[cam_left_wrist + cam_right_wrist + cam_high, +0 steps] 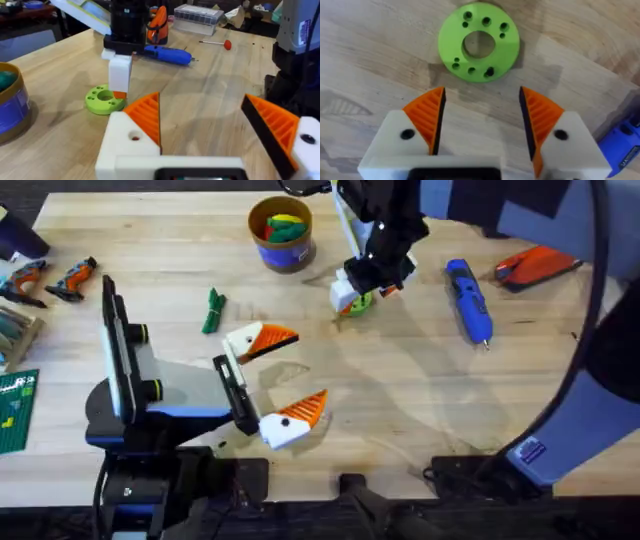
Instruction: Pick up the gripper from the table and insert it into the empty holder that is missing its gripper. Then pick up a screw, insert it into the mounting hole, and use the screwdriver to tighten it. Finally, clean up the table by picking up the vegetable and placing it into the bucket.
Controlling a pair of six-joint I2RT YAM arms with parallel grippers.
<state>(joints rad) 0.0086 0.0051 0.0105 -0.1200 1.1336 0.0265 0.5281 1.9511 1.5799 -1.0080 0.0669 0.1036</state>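
My right gripper (358, 298) hangs open just above a lime-green disc (455, 45) with several small holes at the table's back middle. My left gripper (305, 370) stands open near the front, holding nothing. All four white finger blocks carry orange ribbed pads (427, 115). A loose gripper piece and an empty holder are out of view. The blue screwdriver (468, 298) lies to the right of the disc. The dark green vegetable (213, 310) lies left of centre. The brown bucket (285, 252) stands at the back and holds yellow, red and green toys.
An orange and black case (535, 265) lies at the back right. Small orange-handled tools (70, 277) and a green board (15, 410) sit along the left edge. A thin rod with a red handle (220, 43) lies beyond the screwdriver (167, 54).
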